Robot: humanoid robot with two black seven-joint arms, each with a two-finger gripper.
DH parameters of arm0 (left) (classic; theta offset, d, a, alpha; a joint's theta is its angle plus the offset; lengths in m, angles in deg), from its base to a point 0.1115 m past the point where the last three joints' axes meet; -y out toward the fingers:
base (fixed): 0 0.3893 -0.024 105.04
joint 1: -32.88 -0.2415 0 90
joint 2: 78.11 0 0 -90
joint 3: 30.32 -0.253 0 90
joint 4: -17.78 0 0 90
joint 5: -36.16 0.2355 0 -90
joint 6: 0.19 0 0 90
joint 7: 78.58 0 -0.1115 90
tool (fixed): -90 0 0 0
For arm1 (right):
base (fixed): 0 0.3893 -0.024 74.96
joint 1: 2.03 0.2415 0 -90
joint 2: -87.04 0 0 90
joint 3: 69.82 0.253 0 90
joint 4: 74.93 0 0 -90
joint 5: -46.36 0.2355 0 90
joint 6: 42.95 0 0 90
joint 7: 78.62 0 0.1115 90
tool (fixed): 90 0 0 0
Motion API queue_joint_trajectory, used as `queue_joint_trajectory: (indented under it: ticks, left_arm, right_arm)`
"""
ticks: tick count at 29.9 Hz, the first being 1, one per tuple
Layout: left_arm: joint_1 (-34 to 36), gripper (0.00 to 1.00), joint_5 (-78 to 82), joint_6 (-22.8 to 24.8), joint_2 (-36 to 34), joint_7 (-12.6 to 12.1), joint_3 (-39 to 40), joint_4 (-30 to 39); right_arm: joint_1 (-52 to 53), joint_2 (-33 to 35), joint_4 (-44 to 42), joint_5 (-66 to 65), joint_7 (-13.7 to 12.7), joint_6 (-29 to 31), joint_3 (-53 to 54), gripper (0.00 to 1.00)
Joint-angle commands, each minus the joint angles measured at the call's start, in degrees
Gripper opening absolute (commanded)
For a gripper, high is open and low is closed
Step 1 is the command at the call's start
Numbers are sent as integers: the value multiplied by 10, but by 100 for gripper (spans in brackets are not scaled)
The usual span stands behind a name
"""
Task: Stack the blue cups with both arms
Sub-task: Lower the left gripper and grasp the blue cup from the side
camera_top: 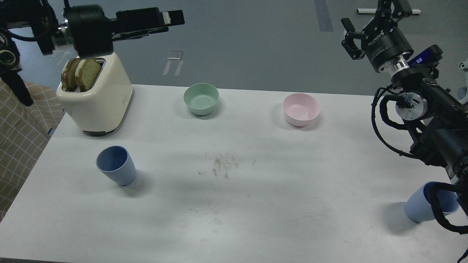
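Note:
One pale blue cup [116,170] stands on the white table [256,219] at the front left, its opening tipped toward me. The second blue cup [419,206] stands at the front right edge, partly hidden behind a black cable loop of my right arm. My left gripper [172,18] is high above the table's back left, over the toaster, pointing right and seen side-on, so its fingers cannot be told apart. My right gripper [373,16] is raised at the top right with its fingers spread, empty. Both grippers are far from the cups.
A cream toaster [98,102] with two bread slices stands at the back left. A mint-green bowl [201,98] and a pink bowl [301,109] sit along the back. Dark crumbs [223,166] mark the table's middle. A checked cloth [22,120] lies off the left edge.

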Motion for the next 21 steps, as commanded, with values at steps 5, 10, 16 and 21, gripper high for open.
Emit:
queue_joint_trajectory:
  ticks: [5, 10, 16, 21]
  left_arm:
    - [-67, 98, 159, 0, -122, 12, -7, 94]
    - [-140, 98, 255, 0, -151, 17, -6, 108]
    - [-185, 98, 277, 0, -147, 17, -7, 100]
    - [-209, 98, 283, 0, -131, 17, -7, 81]
  right_arm:
    - [-3, -2, 1, -1, 0, 0, 0, 100]
    - [-6, -3, 3, 0, 0, 0, 0, 100]
    - [-13, -2, 11, -1, 0, 0, 0, 100]
    - [-17, 1, 16, -1, 0, 0, 0, 100]
